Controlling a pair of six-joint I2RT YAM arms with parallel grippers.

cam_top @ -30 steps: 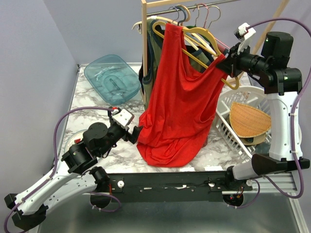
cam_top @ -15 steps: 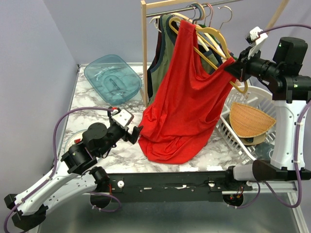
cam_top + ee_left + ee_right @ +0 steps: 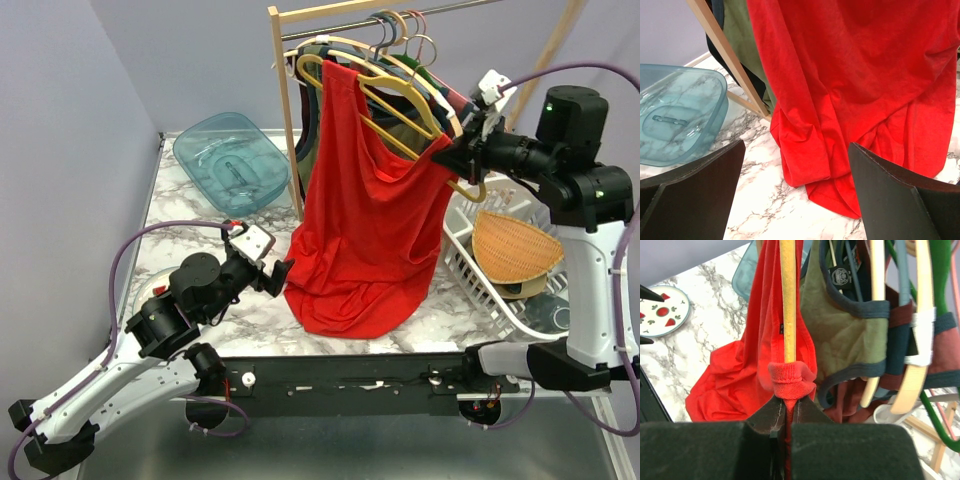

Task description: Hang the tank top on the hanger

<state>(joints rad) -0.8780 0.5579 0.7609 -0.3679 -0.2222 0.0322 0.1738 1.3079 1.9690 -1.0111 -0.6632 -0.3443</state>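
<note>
The bright red tank top [image 3: 365, 230] hangs from the rack, one strap over the mustard-yellow hanger [image 3: 398, 150], its hem bunched on the marble table. My right gripper [image 3: 445, 158] is shut on the other strap, pinched beside the hanger's lower arm. In the right wrist view the bunched strap [image 3: 790, 380] sits at the fingertips of that gripper [image 3: 788, 405], against the hanger [image 3: 787, 300]. My left gripper [image 3: 283, 272] is open and empty, low by the top's lower left edge. In the left wrist view that gripper [image 3: 796, 150] faces the red folds [image 3: 840, 100] without touching them.
A wooden rack post [image 3: 288, 110] stands behind the top, with the olive-green top [image 3: 845, 325], maroon garments and several cream, green and pink hangers on the rod. A clear blue-green lid [image 3: 230, 160] lies back left. A white basket [image 3: 500, 300] with a woven disc stands right. A patterned plate [image 3: 662, 310] lies left.
</note>
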